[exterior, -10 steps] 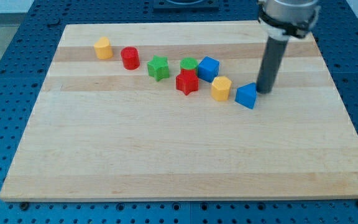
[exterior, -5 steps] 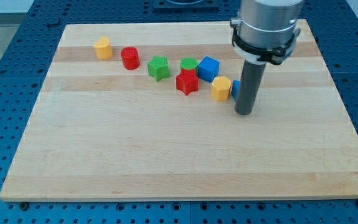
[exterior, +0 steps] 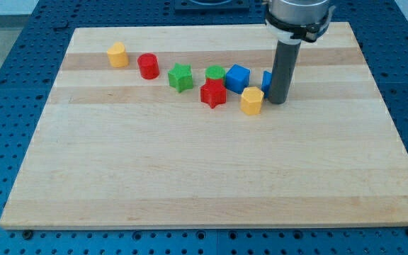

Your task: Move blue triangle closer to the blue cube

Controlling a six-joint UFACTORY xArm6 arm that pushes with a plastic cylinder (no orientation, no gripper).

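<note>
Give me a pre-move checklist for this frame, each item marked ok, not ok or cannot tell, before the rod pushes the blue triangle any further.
1. My tip on the board beside the blue triangle: ok.
2. Triangle fully visible: not ok, the rod covers most of it.
3. Tip actually touching the triangle: cannot tell.
4. Blue cube in plain view at the view's left of the triangle: ok.
5. Gap between triangle and cube free of blocks: ok; the yellow block sits just below it.
6. Red star and green block touch the cube's far side, so it may not slide freely: cannot tell.
</note>
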